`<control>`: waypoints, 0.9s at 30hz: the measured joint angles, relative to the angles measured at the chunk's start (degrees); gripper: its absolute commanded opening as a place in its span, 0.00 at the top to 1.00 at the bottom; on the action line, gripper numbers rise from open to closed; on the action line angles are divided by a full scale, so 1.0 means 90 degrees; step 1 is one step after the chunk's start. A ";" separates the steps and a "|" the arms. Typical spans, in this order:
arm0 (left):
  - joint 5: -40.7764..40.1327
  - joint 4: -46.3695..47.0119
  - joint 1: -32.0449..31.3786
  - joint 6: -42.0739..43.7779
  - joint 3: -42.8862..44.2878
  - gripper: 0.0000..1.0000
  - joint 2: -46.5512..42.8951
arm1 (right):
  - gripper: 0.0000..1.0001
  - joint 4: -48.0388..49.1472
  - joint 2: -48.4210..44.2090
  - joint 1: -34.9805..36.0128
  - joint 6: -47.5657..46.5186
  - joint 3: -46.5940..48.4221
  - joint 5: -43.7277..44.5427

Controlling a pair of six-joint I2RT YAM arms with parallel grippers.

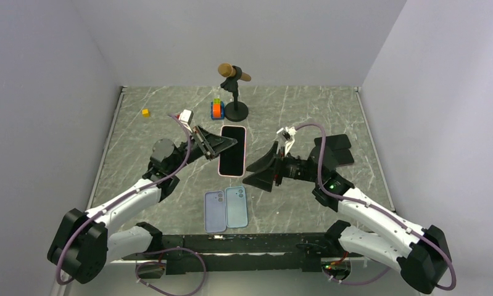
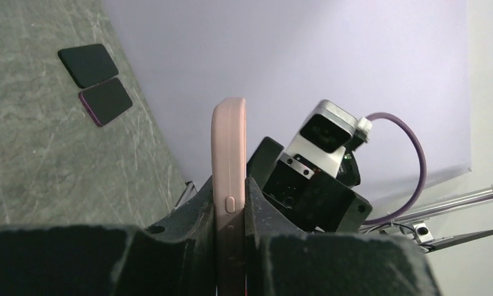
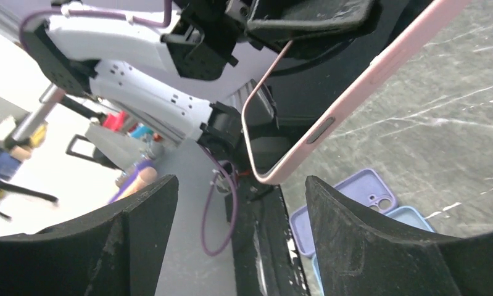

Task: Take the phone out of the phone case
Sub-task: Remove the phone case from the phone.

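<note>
Here the left gripper (image 1: pixel 226 143) pinches the smooth, round-cornered pink case (image 2: pixel 229 154), glossy black phone (image 1: pixel 232 154) inside, above the middle of the veined grey table (image 1: pixel 330 117). The right gripper (image 1: pixel 256 171) gapes wide just beside it, touching nothing.

Soft, even light from above in the top view: all sharp, only faint shadows on the table (image 1: pixel 305 117) beneath both arms. Left wrist: the left gripper (image 2: pixel 230 209) pads (image 2: pixel 108 259) look dark and blurry, while the pink phone case (image 2: pixel 229 142) between them is crisp. Right wrist: beyond the right gripper (image 3: pixel 237 203), the background past one finger blows out white.
</note>
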 measured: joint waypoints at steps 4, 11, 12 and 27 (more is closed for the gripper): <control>-0.0136 0.0228 -0.0087 0.0107 -0.0044 1.00 -0.0063 | 0.24 0.0015 0.0347 0.0000 0.0495 0.0284 0.0265; -0.0233 0.0692 -0.0231 0.0075 -0.0333 1.00 -0.0068 | 0.58 -0.0274 0.0991 0.0000 0.0770 0.0942 0.0687; -0.0248 0.0726 -0.0255 0.0085 -0.0333 1.00 -0.0070 | 0.64 -0.0267 0.1061 -0.0007 0.0831 0.0957 0.0682; 0.0911 -0.1117 0.0325 0.1292 0.0427 0.36 -0.0529 | 1.00 -0.0221 0.1520 -0.0845 0.1372 0.1027 -0.1005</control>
